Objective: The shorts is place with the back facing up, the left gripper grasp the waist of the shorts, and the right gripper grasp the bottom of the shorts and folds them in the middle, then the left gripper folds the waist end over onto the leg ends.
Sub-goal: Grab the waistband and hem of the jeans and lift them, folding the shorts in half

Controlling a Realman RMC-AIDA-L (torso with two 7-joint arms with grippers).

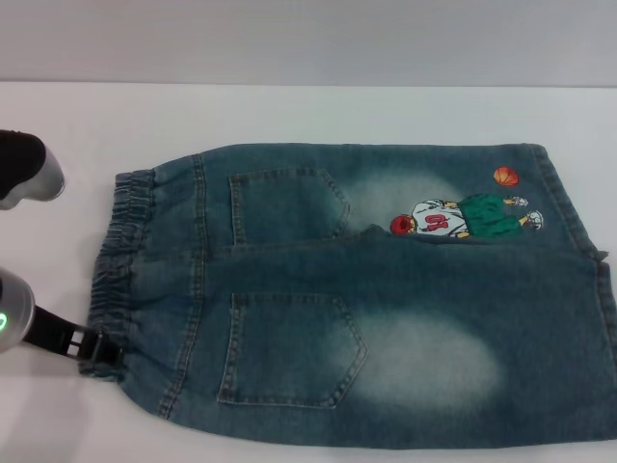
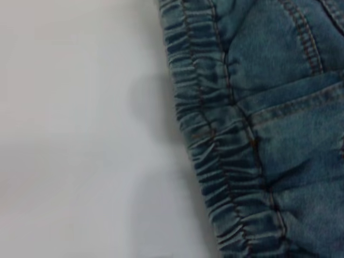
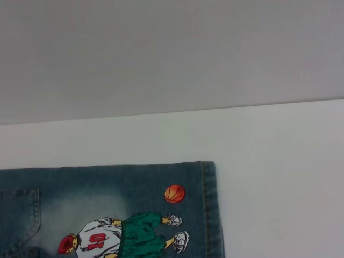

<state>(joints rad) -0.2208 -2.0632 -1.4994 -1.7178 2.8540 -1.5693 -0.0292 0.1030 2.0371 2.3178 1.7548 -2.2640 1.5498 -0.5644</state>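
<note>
In the head view, a white table (image 1: 318,111) fills most of the scene and meets a pale grey wall (image 1: 308,39) along a straight far edge. The shorts (image 1: 386,318) lie flat on the table, back up, with both patch pockets showing. The waist (image 1: 120,260) points toward the robot's left, and the bottom of the shorts (image 1: 588,260) runs off toward the right edge of the view. The basketball-player print (image 1: 463,217) and a small orange ball (image 1: 505,177) sit on the far leg near the hem. The left gripper (image 1: 96,349) reaches in from the left at the near corner of the waist, its black tip touching the gathered band; whether its jaws are apart or together cannot be told. A dark, rounded arm part (image 1: 24,169) rests at the left edge, well away from the cloth.

The left wrist view looks down on the puckered elastic band, which lies against bare white tabletop (image 2: 80,134) with a soft shadow beside it.

The right wrist view shows the hem corner on the white surface, with the grey wall behind it. The right gripper itself is not visible.
</note>
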